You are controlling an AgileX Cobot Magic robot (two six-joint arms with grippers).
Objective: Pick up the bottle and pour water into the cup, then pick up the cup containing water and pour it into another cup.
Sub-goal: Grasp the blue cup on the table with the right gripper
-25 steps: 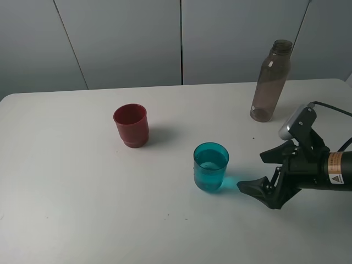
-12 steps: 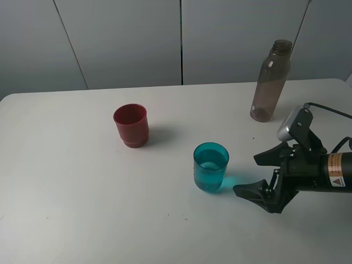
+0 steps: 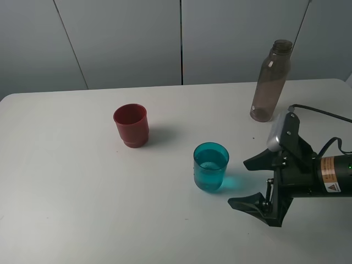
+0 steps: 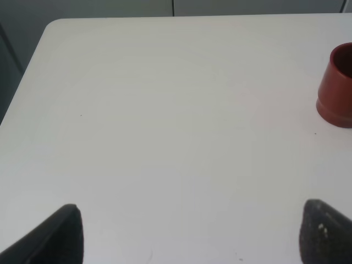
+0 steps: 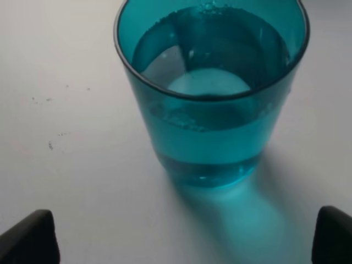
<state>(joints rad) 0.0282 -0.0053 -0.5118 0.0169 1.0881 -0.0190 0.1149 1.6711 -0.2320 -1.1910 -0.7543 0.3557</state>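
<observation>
The teal cup (image 3: pixel 210 166) stands upright in the middle of the white table with water in it; the right wrist view shows it close up (image 5: pixel 212 93). My right gripper (image 3: pixel 246 182) is open just to the right of it, fingers spread level with the cup, not touching. The grey-brown bottle (image 3: pixel 270 81) stands upright at the back right. The dark red cup (image 3: pixel 131 125) stands upright to the left; its edge shows in the left wrist view (image 4: pixel 336 88). My left gripper (image 4: pixel 190 234) is open and empty over bare table, out of the exterior view.
The white table (image 3: pixel 66 181) ends at a grey panelled wall at the back. A black cable (image 3: pixel 324 112) runs from the right arm toward the right edge.
My right gripper has moved left toward the teal cup. The cups and bottle have not moved.
</observation>
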